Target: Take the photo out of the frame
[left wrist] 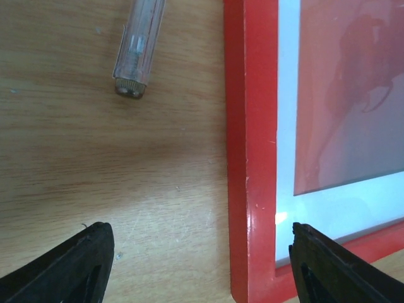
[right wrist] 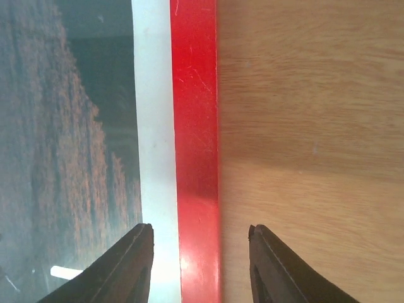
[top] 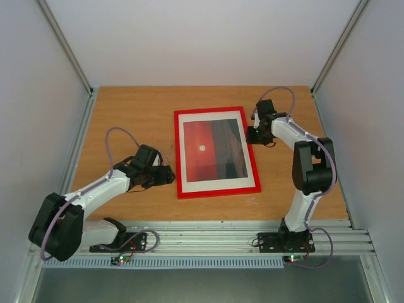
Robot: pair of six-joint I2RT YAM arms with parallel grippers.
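1. The frame lies flat on the wooden table, face up.
2. The photo sits inside the frame, enclosed on all 4 sides by a white mat. The photo is not removed.
3. The left gripper is positioned at the frame's left border, near its near-left corner. Its 2 fingers are spread wide and grasp nothing. In the left wrist view, 1 finger is over bare table outside the frame; the other is over the mat inside the red border.
4. The right gripper is positioned at the frame's right border, toward its far end. Its 2 fingers are also spread and grasp nothing. The red border passes between them: 1 finger is on the photo side, at the mat's inner edge, and 1 is over bare table.
5. Contact between either gripper and the frame cannot be determined.
6. A clear plastic handle lies on the table just left of the frame, apart from it.
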